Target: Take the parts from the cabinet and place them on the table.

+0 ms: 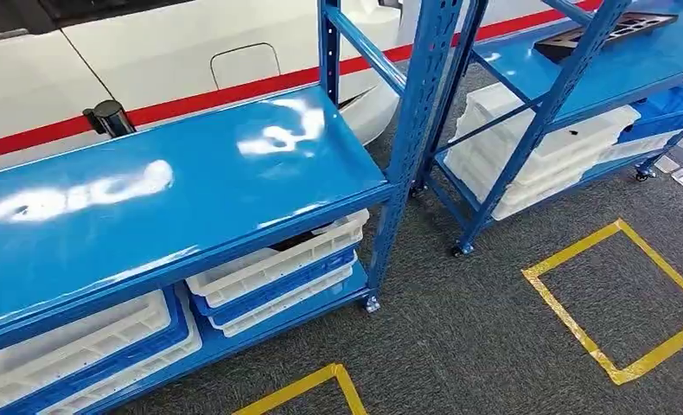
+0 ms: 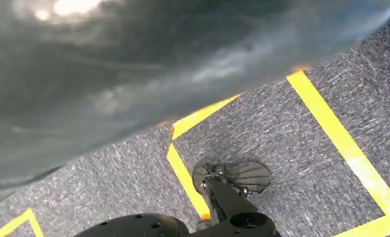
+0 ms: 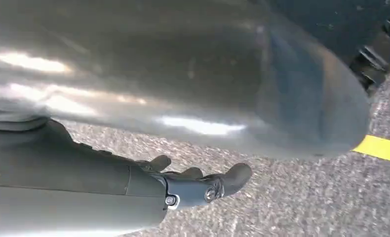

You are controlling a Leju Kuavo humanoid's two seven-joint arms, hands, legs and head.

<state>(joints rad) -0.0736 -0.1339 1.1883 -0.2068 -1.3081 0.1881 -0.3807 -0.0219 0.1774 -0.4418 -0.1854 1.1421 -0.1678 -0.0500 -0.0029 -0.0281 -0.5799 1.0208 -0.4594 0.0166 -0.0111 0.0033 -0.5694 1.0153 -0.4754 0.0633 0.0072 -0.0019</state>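
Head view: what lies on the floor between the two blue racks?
Bare grey carpet between the near rack and the far rack, seen in the head view.

An industrial workshop or car-assembly floor. Blue steel shelving racks [image 1: 182,199] on castors stand at nine and one o'clock, stacked white and blue plastic crates [image 1: 273,272] on their lower shelves. Behind them at eleven o'clock sits a white car body [image 1: 174,60] with a red stripe. Grey carpet [image 1: 459,337] carries yellow tape squares [image 1: 619,298].
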